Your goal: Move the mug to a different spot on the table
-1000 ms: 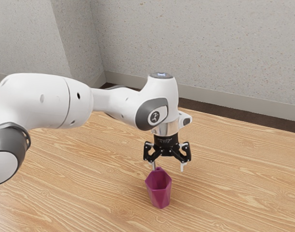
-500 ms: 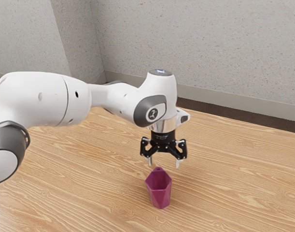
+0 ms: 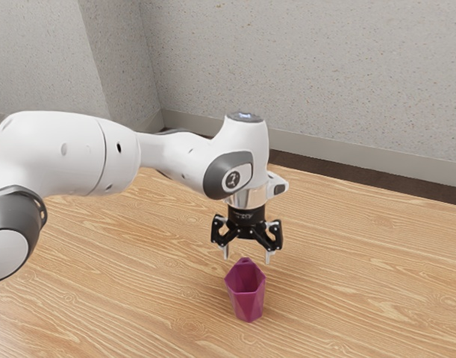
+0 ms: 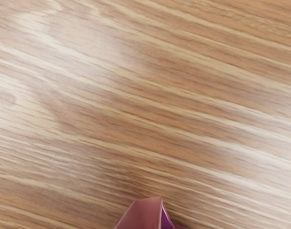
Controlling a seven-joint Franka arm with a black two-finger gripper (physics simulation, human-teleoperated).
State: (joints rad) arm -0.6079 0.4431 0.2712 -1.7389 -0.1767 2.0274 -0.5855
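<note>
A faceted magenta mug (image 3: 245,291) stands upright on the wooden table (image 3: 362,246). My black gripper (image 3: 246,256) hangs just above the mug's far rim, open, its fingers spread and pointing down, touching nothing. In the wrist view a corner of the mug (image 4: 145,217) shows close under my hand, with bare wood grain beyond it.
The table's far edge meets a dark floor strip and a pale baseboard (image 3: 362,153) under a speckled wall. My white arm (image 3: 123,160) reaches in from the exterior view's left over the table.
My gripper has drifted toward the exterior view's left and slightly up, staying open. The mug has not moved.
</note>
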